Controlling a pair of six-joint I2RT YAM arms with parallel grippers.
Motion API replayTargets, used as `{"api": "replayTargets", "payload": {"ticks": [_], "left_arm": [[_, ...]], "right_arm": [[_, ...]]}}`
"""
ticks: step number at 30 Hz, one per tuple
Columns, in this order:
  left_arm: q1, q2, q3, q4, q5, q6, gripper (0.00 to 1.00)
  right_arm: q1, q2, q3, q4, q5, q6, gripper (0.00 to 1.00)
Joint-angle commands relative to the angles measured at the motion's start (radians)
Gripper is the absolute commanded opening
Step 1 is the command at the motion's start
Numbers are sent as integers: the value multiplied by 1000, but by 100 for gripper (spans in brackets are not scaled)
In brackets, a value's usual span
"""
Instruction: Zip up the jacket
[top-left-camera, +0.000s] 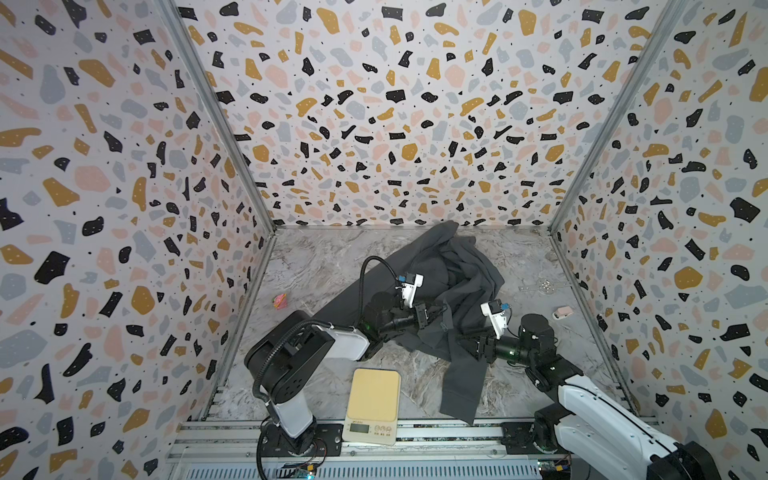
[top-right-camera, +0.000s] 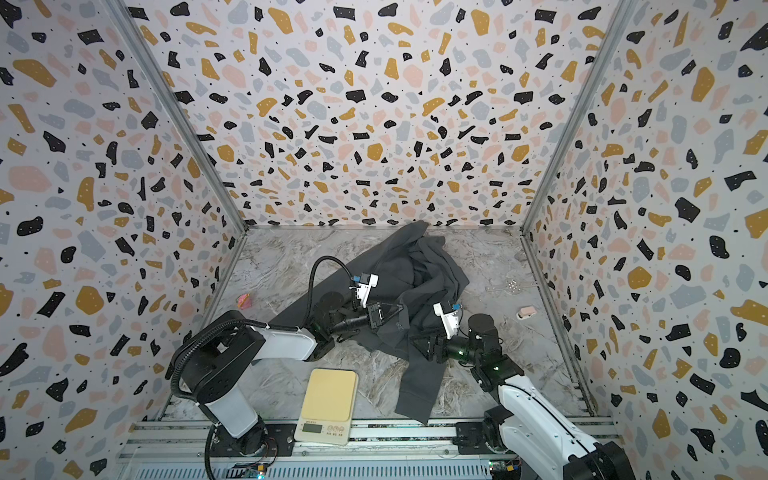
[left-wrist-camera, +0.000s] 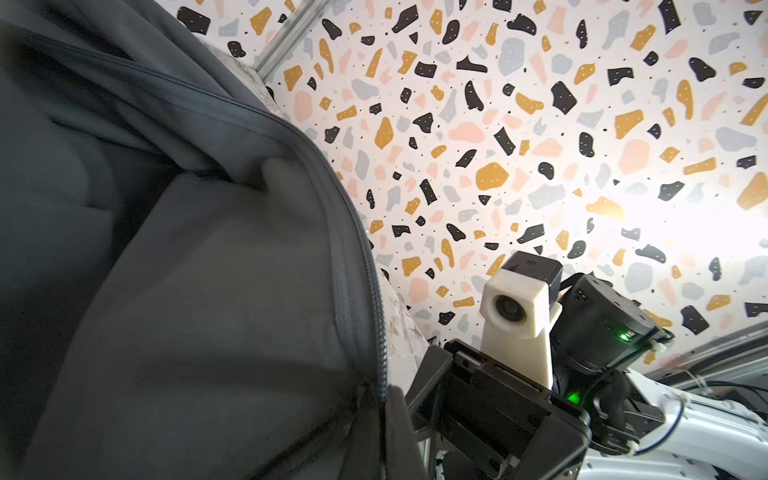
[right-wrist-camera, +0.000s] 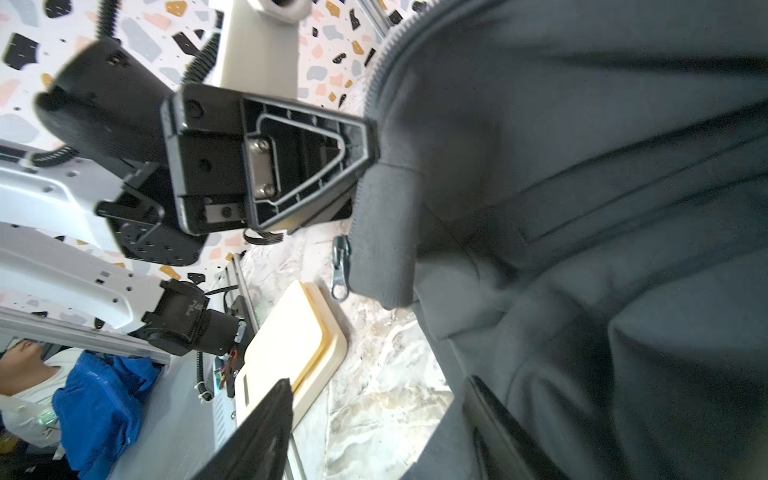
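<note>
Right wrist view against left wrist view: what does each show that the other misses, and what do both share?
Only the right wrist view shows the zipper pull dangling beside the ribbed hem of the jacket, the left gripper pinched shut on the fabric edge near it, and the cream scale. Only the left wrist view shows the right arm's wrist camera. Both show the jacket, its zipper teeth and the terrazzo wall.

Terrazzo-print walls (top-left-camera: 374, 104), speckled black, ochre, pink and grey, stand left, far and right, joined by metal corner posts (top-left-camera: 220, 116). The floor (top-left-camera: 316, 266) is grey marbled, with a metal rail (top-left-camera: 449, 432) along its near edge.
</note>
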Motion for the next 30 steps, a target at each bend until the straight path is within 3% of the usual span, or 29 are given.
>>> {"api": "replayTargets", "payload": {"ticks": [1, 21, 30], "left_arm": [[-1, -9, -12, 134, 35, -32, 0], [-1, -14, -56, 155, 44, -13, 0], [-1, -8, -58, 149, 50, -2, 0]], "right_arm": [[3, 0, 11, 106, -71, 14, 69], [33, 269, 139, 198, -123, -41, 68], [66, 329, 169, 211, -126, -52, 51]]}}
